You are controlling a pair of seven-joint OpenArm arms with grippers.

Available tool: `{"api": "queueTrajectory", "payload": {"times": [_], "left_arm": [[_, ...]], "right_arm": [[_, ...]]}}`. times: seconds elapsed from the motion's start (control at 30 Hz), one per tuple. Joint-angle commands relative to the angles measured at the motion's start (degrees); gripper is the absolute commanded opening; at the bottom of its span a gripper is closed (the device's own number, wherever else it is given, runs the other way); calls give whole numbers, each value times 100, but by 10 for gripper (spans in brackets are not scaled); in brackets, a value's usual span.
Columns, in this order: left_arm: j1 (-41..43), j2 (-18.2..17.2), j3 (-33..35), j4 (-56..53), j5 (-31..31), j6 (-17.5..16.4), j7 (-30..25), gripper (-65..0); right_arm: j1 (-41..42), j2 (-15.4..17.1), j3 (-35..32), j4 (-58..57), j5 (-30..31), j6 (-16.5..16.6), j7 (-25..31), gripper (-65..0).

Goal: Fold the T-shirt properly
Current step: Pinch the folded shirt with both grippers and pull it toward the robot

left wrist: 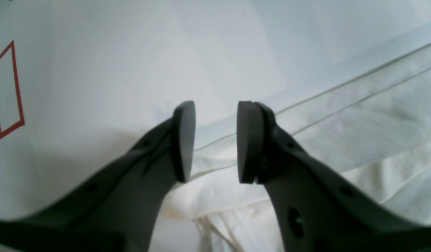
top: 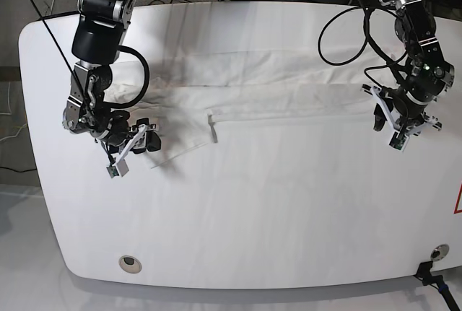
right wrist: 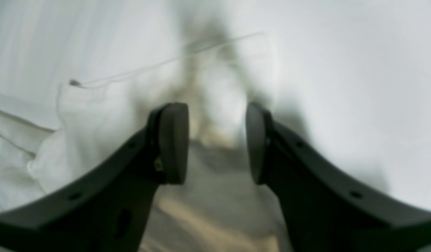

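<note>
One T-shirt (top: 274, 87) lies folded into a long band across the far half of the table (top: 253, 231). Both grippers, left (left wrist: 215, 141) and right (right wrist: 217, 143), stand part open and empty at its ends. The right one should likely pinch the loose flap at its end and let go before the left one closes.

No readable text anywhere — none at all.

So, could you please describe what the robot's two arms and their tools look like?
Both arms are black with chunky round joints and loose black cables. The left tool and right tool each have two dark grey curved fingers ending in flat oval pads, with pale brackets at the wrists.
</note>
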State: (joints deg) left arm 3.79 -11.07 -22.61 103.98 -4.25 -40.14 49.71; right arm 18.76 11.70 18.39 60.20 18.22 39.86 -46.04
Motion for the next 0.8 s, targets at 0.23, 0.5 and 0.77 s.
{"api": "queueTrajectory", "payload": {"times": [0.23, 0.5, 0.77], "left_arm": [[-41, -111, -29, 111, -45, 14, -132, -462], [-6, -111, -20, 111, -45, 14, -132, -462], [-6, -111, -20, 111, -45, 14, -132, -462]], "right_arm": [[88, 74, 2, 85, 73, 14, 64, -382], [-43, 47, -402, 103, 108, 14, 55, -382], [-140, -58, -411, 120, 108, 14, 37, -400]]}}
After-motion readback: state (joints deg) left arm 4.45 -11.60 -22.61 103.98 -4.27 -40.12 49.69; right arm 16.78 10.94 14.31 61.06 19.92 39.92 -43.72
